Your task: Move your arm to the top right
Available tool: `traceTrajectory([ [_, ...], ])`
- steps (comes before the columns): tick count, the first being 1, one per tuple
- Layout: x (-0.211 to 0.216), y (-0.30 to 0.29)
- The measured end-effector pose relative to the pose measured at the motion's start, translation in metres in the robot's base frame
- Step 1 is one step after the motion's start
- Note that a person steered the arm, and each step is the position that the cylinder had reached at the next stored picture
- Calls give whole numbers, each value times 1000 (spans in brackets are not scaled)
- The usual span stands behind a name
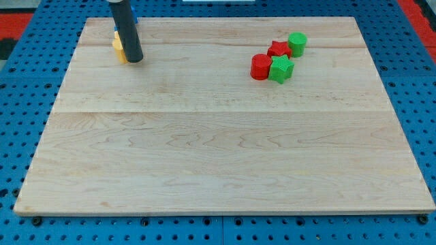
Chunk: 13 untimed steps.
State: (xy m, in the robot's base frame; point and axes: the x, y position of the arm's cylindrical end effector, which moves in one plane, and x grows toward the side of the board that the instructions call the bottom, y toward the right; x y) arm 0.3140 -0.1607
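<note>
**Rod stands at worktop's top left**

My tip [134, 60] rests on the worktop [218, 156], rod upright, touching a half-hidden yellow block [118, 47]. The end effector grasps nothing. Well apart, upper right: red cylinder [260, 67], red star [278, 49], green star [281, 69], green cylinder [298, 43].

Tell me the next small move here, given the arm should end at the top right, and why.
Probably slide my tip toward the view's right along the board's top edge. It now sits near the top left, beside a yellow block. The cluster of red cylinder, red star, green star and green cylinder lies along the way, so passing above it seems safest.
</note>
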Motion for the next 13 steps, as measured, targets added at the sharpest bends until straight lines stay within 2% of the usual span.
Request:
traceTrajectory([
  [2, 0, 0],
  [3, 10, 38],
  [4, 16, 133],
  [7, 108, 198],
  [8, 147, 249],
  [9, 147, 338],
  [10, 109, 449],
  [11, 74, 504],
  [13, 39, 506],
])
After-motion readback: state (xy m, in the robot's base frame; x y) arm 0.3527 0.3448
